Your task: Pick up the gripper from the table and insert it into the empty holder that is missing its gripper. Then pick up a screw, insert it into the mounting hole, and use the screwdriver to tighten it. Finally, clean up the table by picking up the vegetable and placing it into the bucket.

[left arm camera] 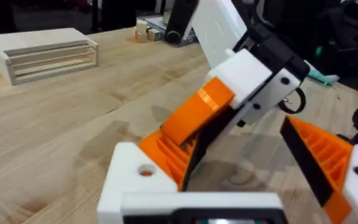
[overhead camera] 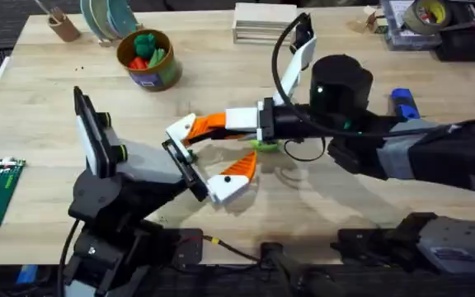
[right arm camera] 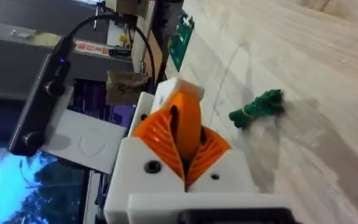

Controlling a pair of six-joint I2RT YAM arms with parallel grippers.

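Orange ribbed wedge gripper (right arm camera: 182, 127) pinched in right hand (right arm camera: 185, 168); vegetable (right arm camera: 258, 107) dark green, bumpy

1. Even, bright light falls from above on the table (overhead camera: 48, 99).
2. Soft shadows spread beneath both arms.
3. Near white parts in the wrist views are blurred.
4. A blue screen (right arm camera: 5, 180) glows.

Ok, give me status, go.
Left gripper open. Right gripper shut on orange wedge, wedge against the holder; seating unclear. Vegetable on the table under the right arm, not blocking.
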